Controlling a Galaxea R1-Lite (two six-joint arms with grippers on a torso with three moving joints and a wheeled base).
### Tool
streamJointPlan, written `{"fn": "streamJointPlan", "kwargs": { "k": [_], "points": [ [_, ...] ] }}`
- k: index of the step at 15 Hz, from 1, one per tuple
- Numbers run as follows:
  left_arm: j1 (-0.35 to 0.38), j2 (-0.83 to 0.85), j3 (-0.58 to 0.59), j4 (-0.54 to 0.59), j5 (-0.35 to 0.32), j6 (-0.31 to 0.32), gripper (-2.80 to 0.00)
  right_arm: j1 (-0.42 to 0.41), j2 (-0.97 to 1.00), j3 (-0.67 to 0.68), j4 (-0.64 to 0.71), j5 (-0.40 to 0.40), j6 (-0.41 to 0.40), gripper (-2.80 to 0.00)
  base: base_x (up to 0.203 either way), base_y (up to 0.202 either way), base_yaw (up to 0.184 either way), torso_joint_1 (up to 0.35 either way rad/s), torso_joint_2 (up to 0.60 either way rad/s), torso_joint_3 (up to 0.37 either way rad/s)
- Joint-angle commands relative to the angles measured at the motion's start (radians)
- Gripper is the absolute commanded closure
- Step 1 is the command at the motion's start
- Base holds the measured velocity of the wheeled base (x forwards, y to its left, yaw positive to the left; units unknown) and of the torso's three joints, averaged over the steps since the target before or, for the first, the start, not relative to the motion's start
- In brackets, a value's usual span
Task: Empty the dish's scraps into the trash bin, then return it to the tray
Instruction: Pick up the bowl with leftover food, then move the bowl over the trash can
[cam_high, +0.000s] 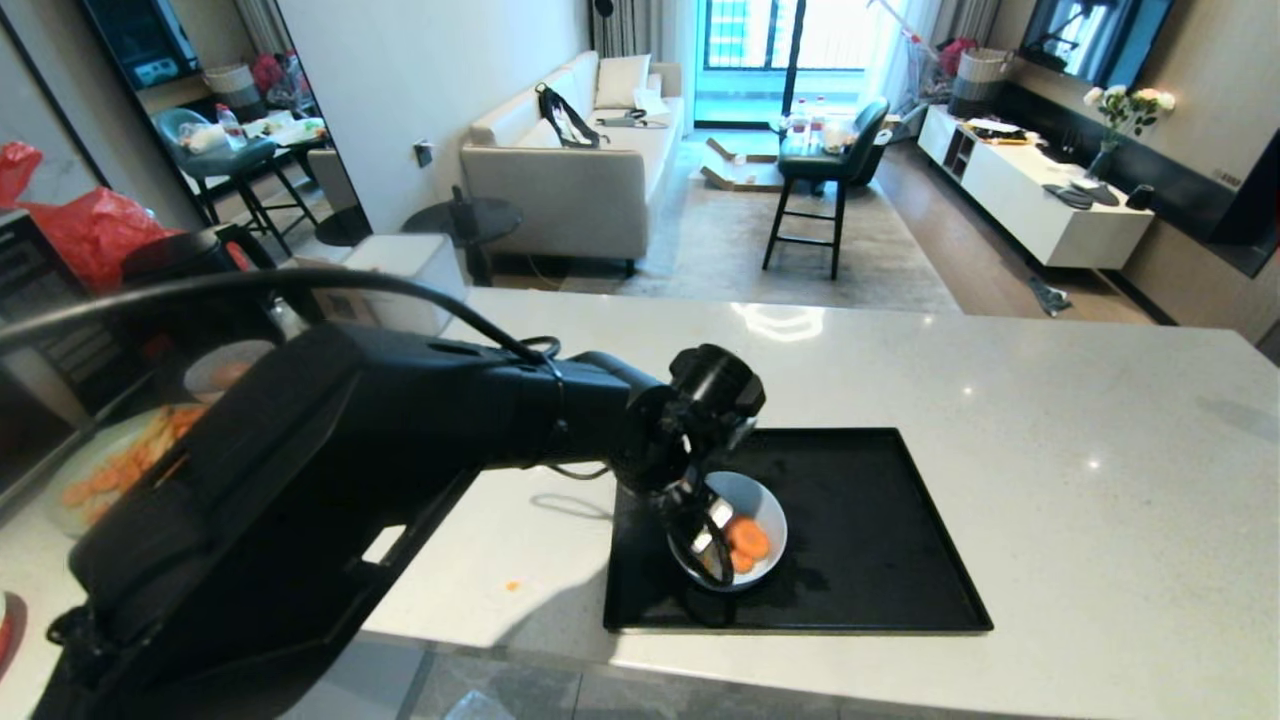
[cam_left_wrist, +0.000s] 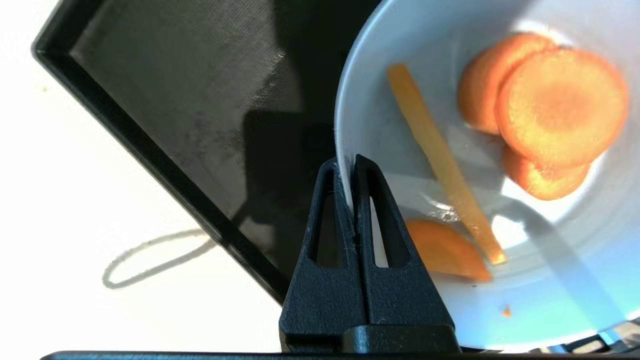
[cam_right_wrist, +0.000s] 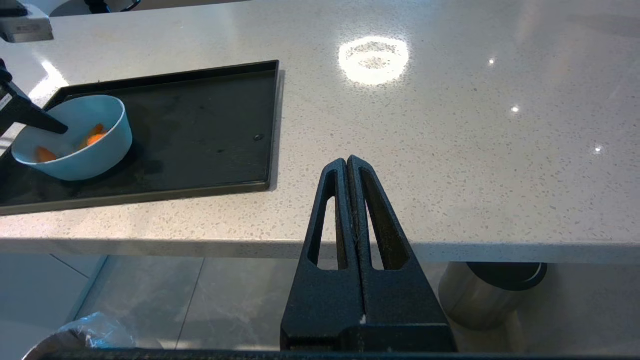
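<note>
Left wrist view shows the left gripper (cam_left_wrist: 348, 167) clamped on the dish (cam_left_wrist: 550, 280) rim, scraps (cam_left_wrist: 560, 107) inside. Dish apparently sits on the tray (cam_high: 880, 540). Right gripper (cam_right_wrist: 347, 165) hangs closed, empty, beside the counter (cam_right_wrist: 450, 125).

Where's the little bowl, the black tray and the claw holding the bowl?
dish (cam_high: 765, 505), head view, on the tray.
tray (cam_high: 880, 530), head view, white counter.
left claw (cam_left_wrist: 349, 167), left wrist view, tips pinching the rim.

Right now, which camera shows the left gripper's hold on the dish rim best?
Left wrist view: the left gripper pinches the dish rim. Head view: arm partly blocks it. Right wrist view: distant side glimpse.
</note>
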Motion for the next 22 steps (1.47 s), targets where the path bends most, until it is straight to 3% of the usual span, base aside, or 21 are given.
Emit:
{"fn": "streamJointPlan", "kwargs": {
  "k": [1,8,22],
  "points": [
    [-0.001,-0.024,0.027,0.005,0.005,0.001,0.0,0.0,0.0,0.0,-0.001,-0.001,0.001,0.0,0.0,0.0,0.0,0.0,0.0,0.0],
    [0.007,-0.065,0.101,0.006,-0.007,-0.025,0.0,0.0,0.0,-0.001,0.0,-0.001,0.001,0.0,0.0,0.0,0.0,0.0,0.0,0.0],
    [0.102,-0.175,0.072,0.008,-0.013,-0.095,0.0,0.0,0.0,0.0,0.0,-0.001,0.0,0.0,0.0,0.0,0.0,0.0,0.0,0.0]
  ]
}}
